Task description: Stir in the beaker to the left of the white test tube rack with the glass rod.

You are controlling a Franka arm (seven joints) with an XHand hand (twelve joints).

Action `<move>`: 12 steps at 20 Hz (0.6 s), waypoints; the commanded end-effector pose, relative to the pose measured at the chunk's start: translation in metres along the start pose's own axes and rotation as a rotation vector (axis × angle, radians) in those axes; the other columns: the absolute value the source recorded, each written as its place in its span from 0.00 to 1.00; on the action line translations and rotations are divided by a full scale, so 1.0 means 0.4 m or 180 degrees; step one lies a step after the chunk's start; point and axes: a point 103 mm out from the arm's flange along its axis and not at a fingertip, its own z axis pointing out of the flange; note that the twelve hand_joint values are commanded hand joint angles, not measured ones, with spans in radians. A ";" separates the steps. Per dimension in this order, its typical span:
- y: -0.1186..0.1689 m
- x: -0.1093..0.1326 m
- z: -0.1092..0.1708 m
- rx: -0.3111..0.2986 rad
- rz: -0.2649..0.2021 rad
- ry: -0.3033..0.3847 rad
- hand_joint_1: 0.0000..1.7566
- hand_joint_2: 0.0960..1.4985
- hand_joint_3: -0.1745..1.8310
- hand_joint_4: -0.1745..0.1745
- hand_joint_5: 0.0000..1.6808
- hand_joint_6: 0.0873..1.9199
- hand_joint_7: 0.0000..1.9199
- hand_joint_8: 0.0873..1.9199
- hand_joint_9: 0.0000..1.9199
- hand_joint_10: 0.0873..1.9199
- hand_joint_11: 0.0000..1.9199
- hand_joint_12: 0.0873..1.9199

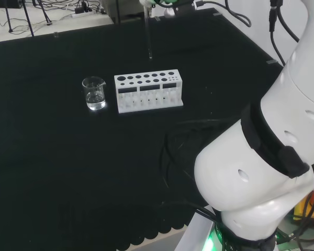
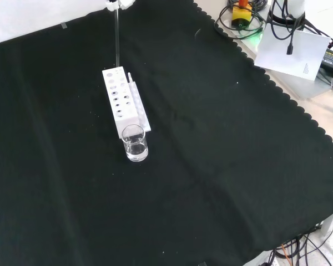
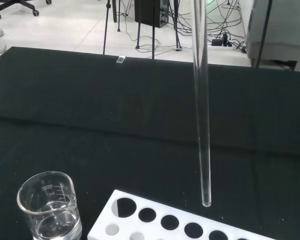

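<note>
Hand: just a sliver of white at the top edge of the front view. Can't tell how far closed it is or how it grips.

Long clear glass rod hangs straight down from the hand, close to vertical in head view and wrist view. Upper end runs out of frame at the hand. The rounded lower tip is free in the air, touching nothing.

White plastic test tube rack with rows of round holes sits on the black cloth below the hand. In the wrist view the rod tip hangs over the rack's hole row, apart from the top face. In the front view the tip lines up with the rack's far end. In the head view it shows past the rack's far edge. Exact height over the rack: can't tell.

Small clear glass beaker with a pouring lip stands upright on the cloth, just beside the rack's left end in head view. In the front view it is at the rack's near end, so the opposite end from where the rod hangs. Clear liquid in the bottom part, best seen in the wrist view.

Rod is not in the beaker. Beaker is off to the side of the hand and lower, with the rack's length between the two in the front view.
</note>
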 end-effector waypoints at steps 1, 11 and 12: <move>0.002 0.014 -0.004 0.0020 -0.0038 -0.0004 0.79 0.74 0.09 0.00 0.52 0.37 0.44 0.64 0.54 0.64 0.82 0.30; 0.053 0.117 -0.029 -0.0082 -0.0310 0.0031 0.79 0.74 0.09 0.00 0.52 0.37 0.44 0.64 0.54 0.64 0.82 0.30; 0.060 0.133 -0.027 -0.0083 -0.0352 0.0040 0.79 0.74 0.09 0.00 0.52 0.37 0.44 0.64 0.54 0.64 0.82 0.30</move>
